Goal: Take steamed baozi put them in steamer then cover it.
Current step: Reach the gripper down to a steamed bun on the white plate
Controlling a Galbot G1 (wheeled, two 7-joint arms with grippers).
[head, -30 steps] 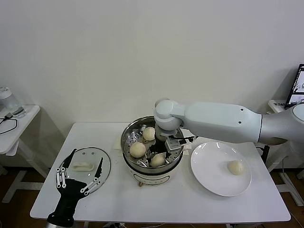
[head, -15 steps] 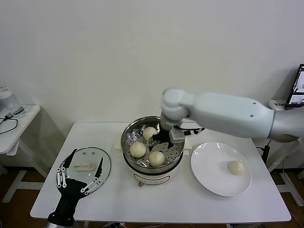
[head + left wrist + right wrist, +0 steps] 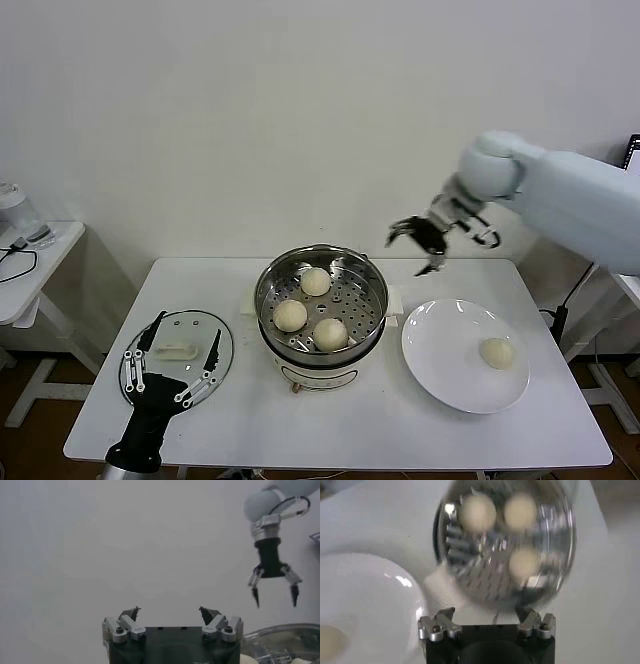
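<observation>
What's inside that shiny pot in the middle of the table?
Three steamed baozi sit on the perforated tray inside the steamer. What lies beneath that tray is hidden. The fourth bun is on the white plate.

Three cameras: one on the head, one on each wrist.
The head view looks down from well back at the white rectangular table (image 3: 400, 440); the right wrist view looks down nearer on the shiny round stainless-steel steamer (image 3: 557, 555), shared with the head view (image 3: 372, 290); the left wrist view faces the wall.
</observation>
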